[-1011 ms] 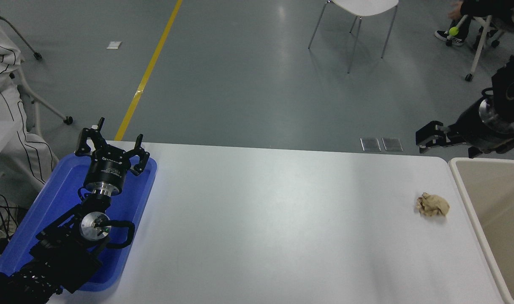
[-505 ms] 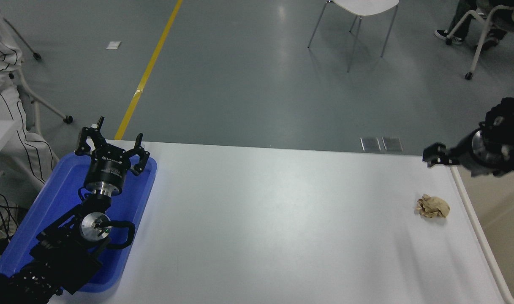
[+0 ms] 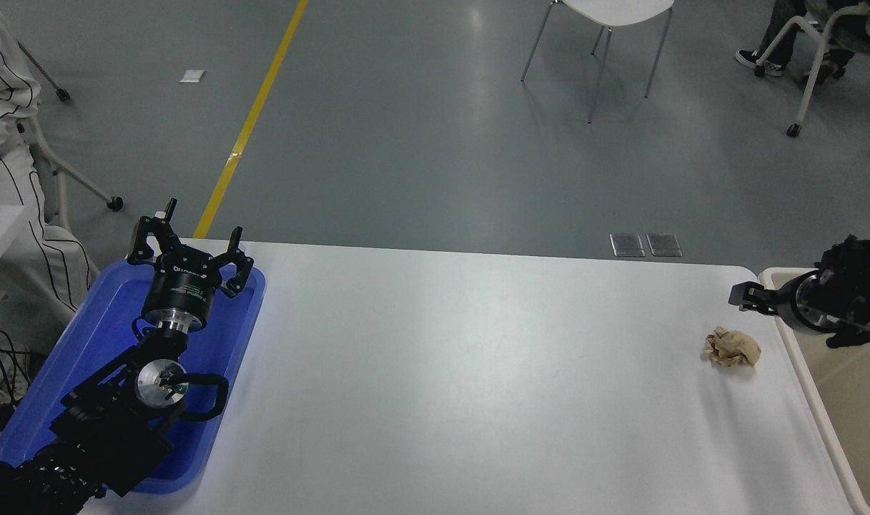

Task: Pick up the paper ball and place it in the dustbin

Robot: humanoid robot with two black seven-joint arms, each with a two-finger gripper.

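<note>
The paper ball (image 3: 733, 347), a crumpled tan wad, lies on the white table (image 3: 449, 372) near its right edge. Right beside it stands the dustbin (image 3: 805, 361), with its cream rim along the table's right side and its tan inside cut off by the picture's edge. My right gripper (image 3: 745, 295) comes in from the right edge over the dustbin's far corner. It points left, a short way beyond the paper ball, and is apart from it. Its black fingers and the wrist behind them show. My left gripper (image 3: 190, 239) is parked open over the blue tray at the lower left.
A shallow blue tray (image 3: 99, 336) lies under the left arm at the table's left edge. A person in striped white clothing (image 3: 6, 143) sits at the far left. Chairs (image 3: 606, 28) and another person's legs (image 3: 778, 36) are on the floor beyond the table.
My right arm has come down from above the table's far right corner and now sits lower and closer to the paper ball. The ball and the left arm have not moved.
</note>
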